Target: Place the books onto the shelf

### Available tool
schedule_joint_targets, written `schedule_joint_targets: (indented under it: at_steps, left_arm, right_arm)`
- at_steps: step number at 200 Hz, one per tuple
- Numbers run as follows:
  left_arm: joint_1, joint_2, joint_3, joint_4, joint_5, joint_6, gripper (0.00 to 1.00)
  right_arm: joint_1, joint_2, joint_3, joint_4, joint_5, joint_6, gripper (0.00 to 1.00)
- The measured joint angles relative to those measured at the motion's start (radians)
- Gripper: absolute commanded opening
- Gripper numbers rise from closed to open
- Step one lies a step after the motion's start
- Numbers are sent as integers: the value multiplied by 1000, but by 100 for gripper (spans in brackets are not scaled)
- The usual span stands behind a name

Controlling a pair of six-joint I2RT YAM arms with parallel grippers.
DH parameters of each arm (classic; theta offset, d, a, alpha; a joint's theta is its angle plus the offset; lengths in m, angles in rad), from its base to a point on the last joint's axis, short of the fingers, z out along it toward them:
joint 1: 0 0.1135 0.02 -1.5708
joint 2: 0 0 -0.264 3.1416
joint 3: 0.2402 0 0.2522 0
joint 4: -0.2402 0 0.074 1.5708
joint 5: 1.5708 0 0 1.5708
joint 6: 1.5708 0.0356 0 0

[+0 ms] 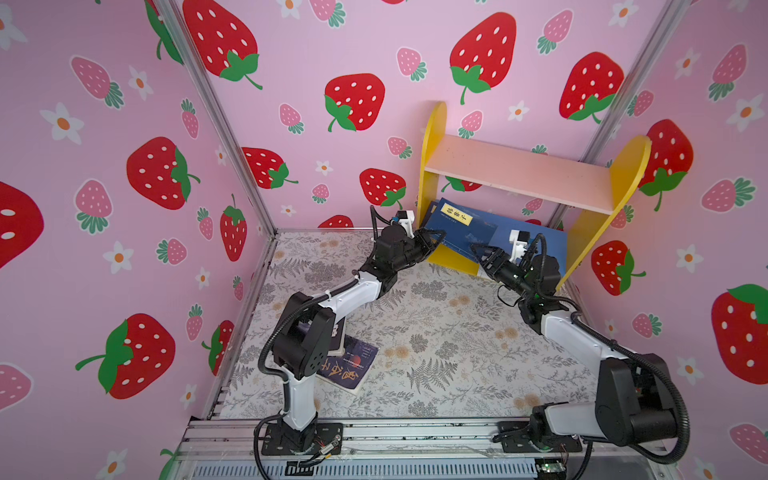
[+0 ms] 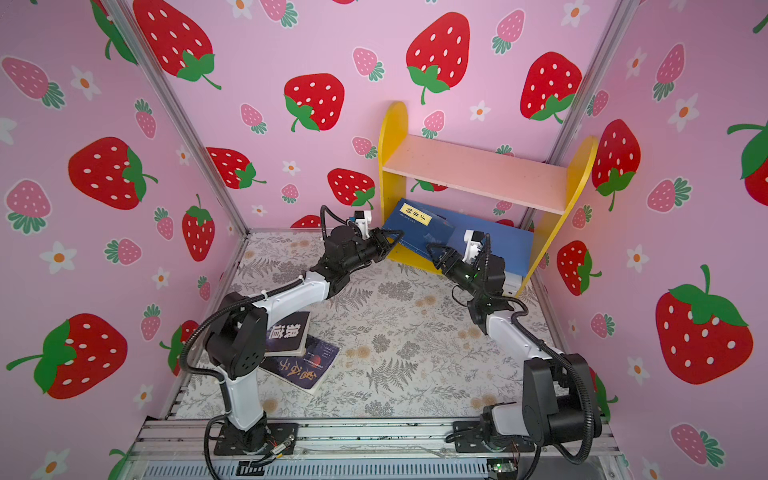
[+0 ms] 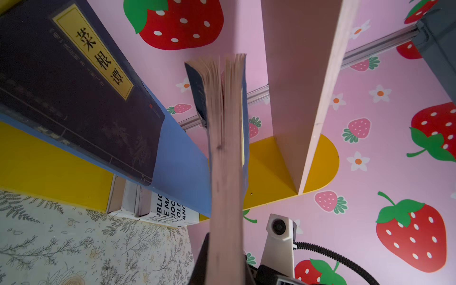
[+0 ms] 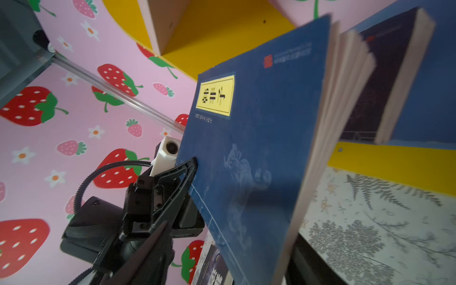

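Note:
A navy book with a yellow label [image 1: 459, 230] [image 2: 419, 228] stands tilted in front of the shelf's [image 1: 519, 170] lower opening. My left gripper [image 1: 436, 239] [image 2: 395, 239] is shut on its left edge; in the left wrist view the page edge [image 3: 227, 148] runs up from between the jaws. My right gripper [image 1: 478, 253] [image 2: 434, 251] is open at the book's lower right side, and its dark finger [image 4: 148, 246] stands off the cover [image 4: 259, 148]. Another navy book [image 3: 86, 98] [image 4: 394, 74] lies on the blue lower board [image 3: 177, 160].
White books [image 3: 170, 212] lie under the blue board on the table. Two dark books [image 1: 349, 365] [image 2: 291, 332] are stacked on the floral tablecloth beside the left arm's base. Pink strawberry walls close in the back and both sides. The pink upper board [image 2: 478, 170] is bare.

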Motion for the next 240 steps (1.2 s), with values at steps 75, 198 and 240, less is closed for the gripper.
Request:
schedule_joint_targets:
  at_steps: [75,198,240]
  left_arm:
    - [42,249,327,-153,-17,19,0]
    - [72,406,536,-208,21,13,0]
    - [72,428,552,-204,24,5,0]
  right_arm:
    - [-27,185,203,-148,219,-235,66]
    - [-28,424,332,-90,221,-248,65]
    - [-28,480,384,-76,218,-234,63]
